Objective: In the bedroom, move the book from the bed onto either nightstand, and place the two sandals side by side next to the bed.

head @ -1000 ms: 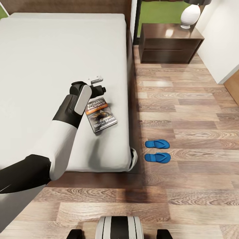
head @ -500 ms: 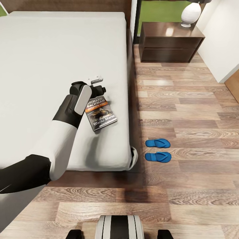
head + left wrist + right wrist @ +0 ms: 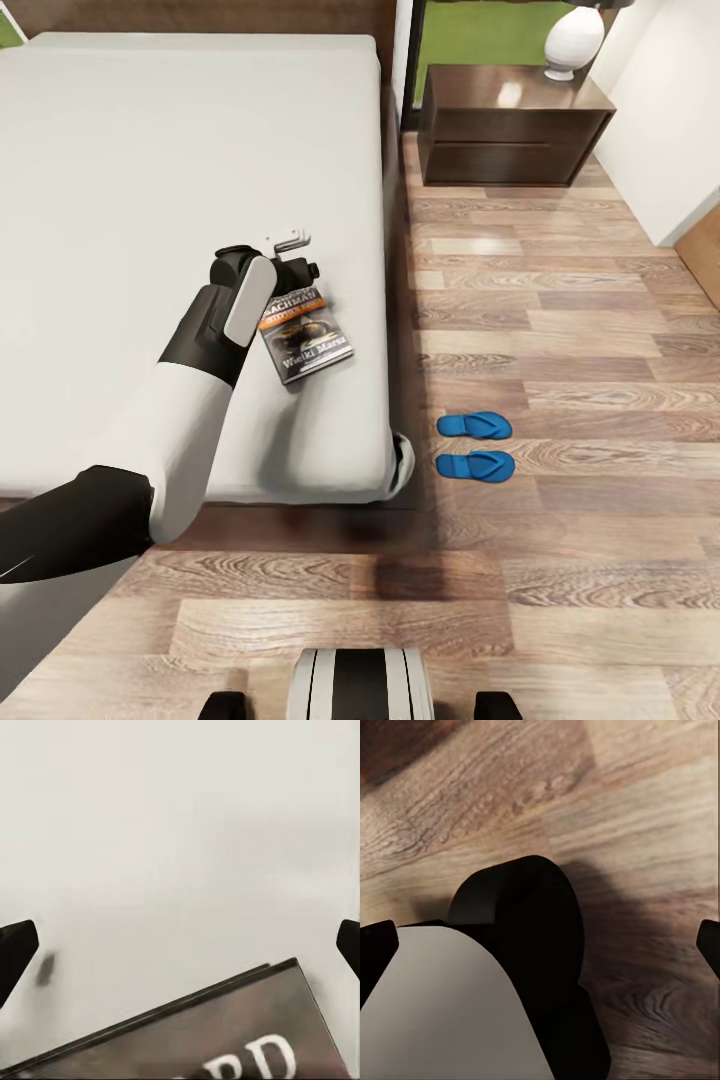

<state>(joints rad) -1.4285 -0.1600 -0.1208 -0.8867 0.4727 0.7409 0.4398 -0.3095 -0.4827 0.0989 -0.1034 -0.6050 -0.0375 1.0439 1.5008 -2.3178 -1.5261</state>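
Note:
The book [image 3: 305, 335], dark with an orange band, lies flat on the pale bed [image 3: 150, 180] near its right edge. My left gripper [image 3: 292, 268] hangs just over the book's top end, pointing down. In the left wrist view the gripper [image 3: 180, 952] is open, its dark fingertips [image 3: 15, 945] far apart over the mattress, with the book's top edge [image 3: 225, 1035] between them. Two blue sandals [image 3: 474, 425] [image 3: 475, 465] lie side by side on the floor beside the bed's foot corner. The nightstand [image 3: 510, 125] stands at the head of the bed. My right gripper [image 3: 540, 945] is open, low over the floor.
A white lamp [image 3: 573, 42] stands on the nightstand's top. A white wall [image 3: 660, 120] closes the right side. Wood-plank floor [image 3: 560, 300] runs between bed and wall. My base [image 3: 360, 685] stands at the foot of the bed; a black and pale grey part of it shows in the right wrist view.
The whole head view has shifted slightly, so the camera moved. The left gripper now sits a little further over the book's top edge. The sandals stay put.

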